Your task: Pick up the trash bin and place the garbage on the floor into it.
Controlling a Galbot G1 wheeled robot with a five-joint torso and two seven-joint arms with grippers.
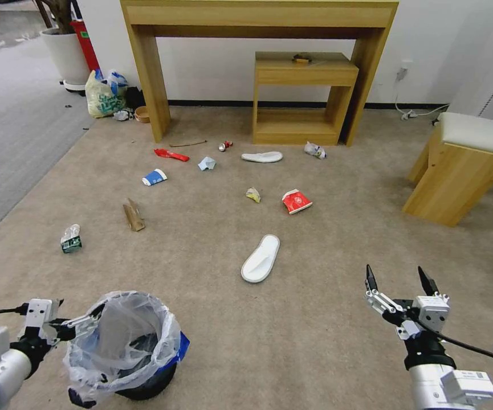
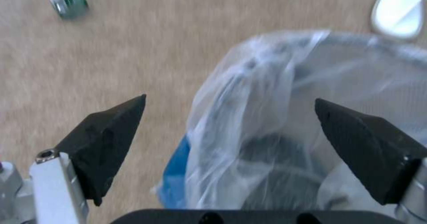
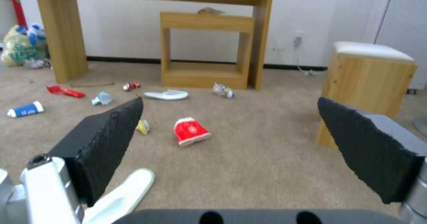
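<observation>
The trash bin (image 1: pixel 129 353), black with a crinkly clear liner and a blue patch at the rim, stands on the tan carpet floor (image 1: pixel 326 319) at the near left. My left gripper (image 1: pixel 86 324) is open at the bin's left rim. In the left wrist view the lined rim (image 2: pixel 249 117) lies between the left gripper's (image 2: pixel 230 97) spread fingers. My right gripper (image 1: pixel 400 279) hovers open and empty at the near right, also the right gripper (image 3: pixel 230 98) in its wrist view. Garbage lies ahead: a white slipper (image 1: pixel 261 258), a second slipper (image 1: pixel 262 156), a red cup (image 1: pixel 296 201), a blue-white cup (image 1: pixel 154 177), a red wrapper (image 1: pixel 171 154), cardboard (image 1: pixel 133 216) and a crushed can (image 1: pixel 225 146).
A tall wooden desk (image 1: pixel 149 74) and a low shelf (image 1: pixel 303 102) stand against the back wall. A padded wooden stool (image 1: pixel 457 171) is at the right. A yellowish knotted bag (image 1: pixel 105 94) and a white planter (image 1: pixel 66 54) sit at the back left, beside grey carpet (image 1: pixel 12 131).
</observation>
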